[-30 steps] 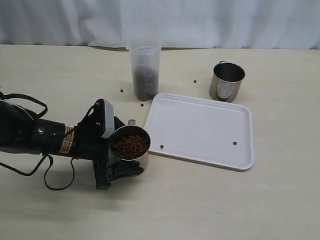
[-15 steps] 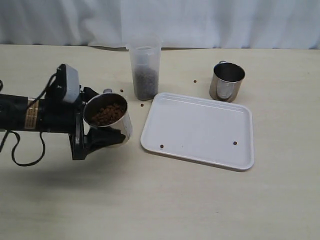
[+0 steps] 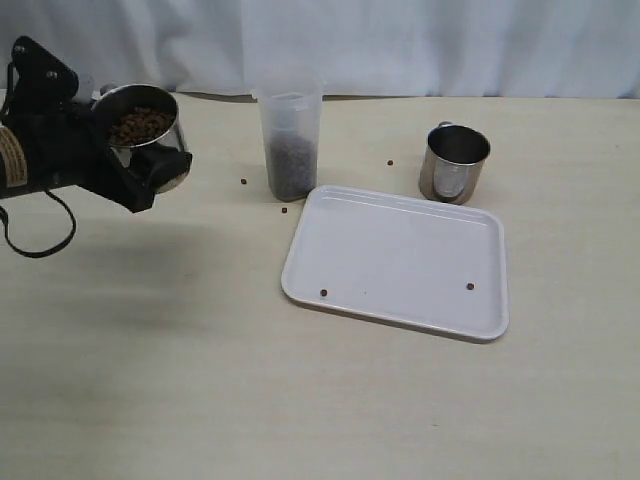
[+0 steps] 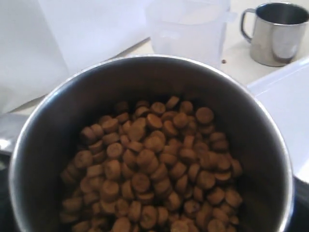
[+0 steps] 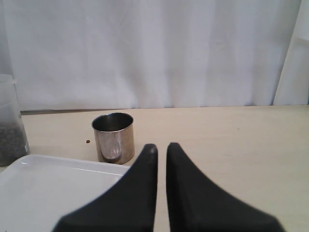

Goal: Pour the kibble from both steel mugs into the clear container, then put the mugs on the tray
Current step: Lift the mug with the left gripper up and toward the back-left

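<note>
It looks like a robotics lab test bench: a plain pale wood-grain counter point(image 3: 300, 400) backed by a hung white fabric curtain point(image 3: 450, 45), and a black, cable-trailing robot arm point(image 3: 65, 160) above it.

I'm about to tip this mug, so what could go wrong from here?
The steel mug in the left gripper holds plenty of kibble, and the clear container has a narrow mouth, so pellets may miss; stray pellets already lie on the tray. The tall container might tip if the mug bumps it.
</note>
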